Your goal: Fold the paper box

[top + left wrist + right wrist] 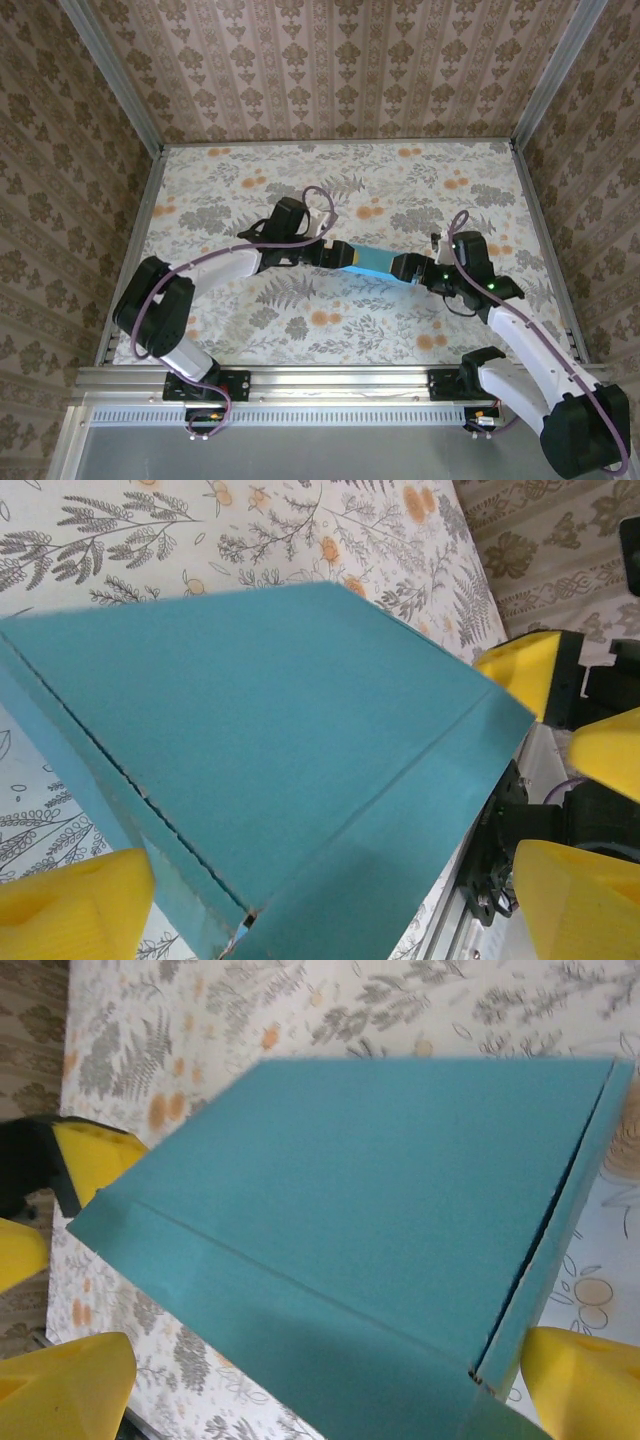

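Top external view has the turquoise card paper box (366,260) mid-frame over the floral desk (300,180), between the left fingers (70,905) and the right fingers (580,1385). Both pairs are spread, straddling its ends. Walls look creased up; next, I'd say, squeeze gently inward.

The paper box (368,260), turquoise-blue card, a shallow rectangular shape, broad flat face turned up, one crease running along a long edge, narrow side wall folded down, lying lengthwise between my left gripper (328,252) and my right gripper (405,268), near the middle of the table (250,330)
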